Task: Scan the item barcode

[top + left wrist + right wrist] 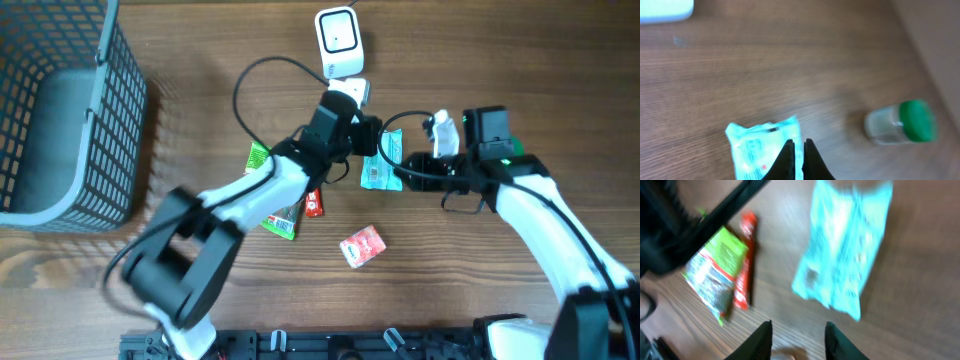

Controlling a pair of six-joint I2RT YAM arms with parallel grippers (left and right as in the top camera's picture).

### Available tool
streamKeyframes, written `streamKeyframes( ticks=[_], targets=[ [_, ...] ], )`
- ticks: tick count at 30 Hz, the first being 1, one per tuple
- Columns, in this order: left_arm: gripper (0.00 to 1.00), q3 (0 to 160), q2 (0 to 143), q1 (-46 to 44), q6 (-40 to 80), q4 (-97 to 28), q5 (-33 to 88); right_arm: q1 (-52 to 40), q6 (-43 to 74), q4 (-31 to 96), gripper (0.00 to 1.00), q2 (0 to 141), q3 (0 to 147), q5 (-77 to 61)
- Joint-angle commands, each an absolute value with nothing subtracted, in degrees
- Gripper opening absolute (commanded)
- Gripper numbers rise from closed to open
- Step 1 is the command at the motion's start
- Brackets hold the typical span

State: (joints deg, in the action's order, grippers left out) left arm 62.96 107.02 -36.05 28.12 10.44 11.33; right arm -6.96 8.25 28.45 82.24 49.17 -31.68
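Left claw (798,143): tips together, set at the right edge of the teal packet (760,150). Cannot tell from the wrist view whether the edge is pinched or the tips only sit over it. The packet runs out to the left of this claw, printed face up, over the tabletop (805,65). Right of the claw and well apart from it, a clear jar (900,122) with a green cap stands upright. Far ahead and to the left of the claw, a white shape sits at the frame corner, too blurred to name. Right claw (797,327): fingers apart, no item between them. The same teal packet is ahead of it and slightly right, clear of both fingers. Ahead-left of the right claw lie a green pouch (715,275) and a red stick (744,265), side by side and touching or nearly so, partly under the dark left arm. Overhead view: both claws meet at the packet, left arm from one side, right arm from the other. The white scanner (338,38) stands just beyond the left claw, its black cable (245,85) looping away. A red pack (362,246) lies behind both claws, toward the arm bases. A grey basket (60,110) sits far off on the left arm's side.
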Motion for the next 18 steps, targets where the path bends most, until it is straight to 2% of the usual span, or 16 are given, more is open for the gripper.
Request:
streamKeyframes(
  ticks=[1,3,7,10,16,18],
  targets=[
    [0.04,63.0,104.0,-35.7,27.4,5.6,10.0,-7.3,8.1,23.8,0.44,81.3,50.3,-26.0],
    [0.04,63.0,106.1,-35.3,27.4,5.3,8.8,-7.3,8.1,20.1,0.48,83.1,50.3,-25.7],
    [0.04,63.0,111.0,-33.5,27.4,10.3,9.1,-7.3,7.5,13.6,0.49,89.4,50.2,-25.4],
    [0.04,63.0,114.3,-33.9,27.4,11.4,12.6,-7.3,7.5,7.5,0.44,94.1,50.2,-25.0],
    [0.04,63.0,115.2,-35.0,27.4,1.7,12.1,-7.3,7.6,-2.1,0.43,105.3,50.2,-25.1],
    [0.04,63.0,115.2,-36.1,27.4,-1.1,12.1,-7.3,8.3,1.8,0.34,106.4,50.2,-25.1]
  ],
)
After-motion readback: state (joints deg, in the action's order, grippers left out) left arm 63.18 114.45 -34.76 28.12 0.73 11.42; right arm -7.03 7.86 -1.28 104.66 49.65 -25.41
